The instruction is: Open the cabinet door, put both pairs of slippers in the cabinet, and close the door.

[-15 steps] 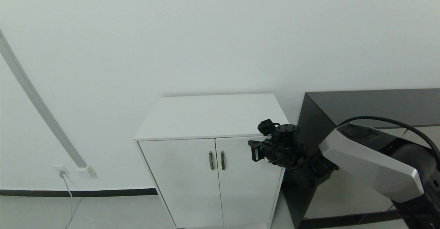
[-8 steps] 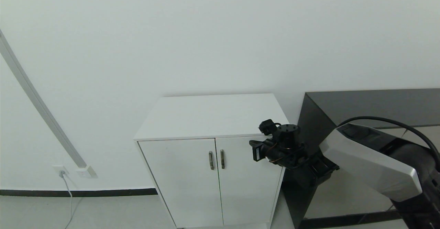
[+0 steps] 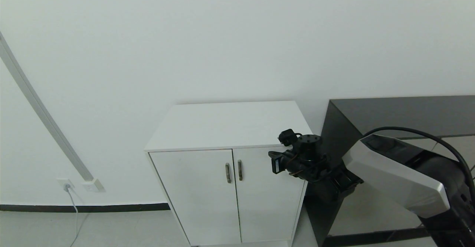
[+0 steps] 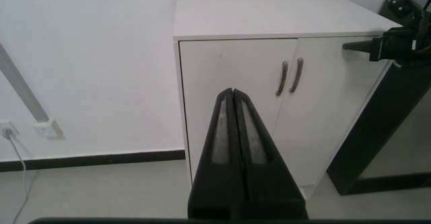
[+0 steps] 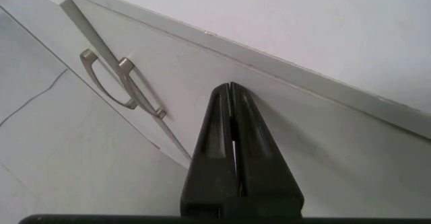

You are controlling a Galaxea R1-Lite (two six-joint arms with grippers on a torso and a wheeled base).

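White cabinet door (image 3: 267, 195) faces the pinched-shut right claw (image 5: 231, 88), its handle (image 3: 240, 172) nearby.

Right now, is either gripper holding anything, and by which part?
Nothing is held. The left gripper and right gripper both have shut, empty jaws; the cabinet door handles are untouched.

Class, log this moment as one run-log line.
stage: door closed again | cabinet: shut | right gripper: shut, near right door | left gripper: shut, facing cabinet

We have the cabinet (image 3: 226, 126) against the wall (image 3: 237, 35), sideboard (image 3: 400, 111) just beside it on the right, wall socket (image 3: 66, 184) low on the left. Right gripper (image 5: 231, 88) sits before the right door (image 3: 267, 202), right of the handles (image 3: 240, 171).
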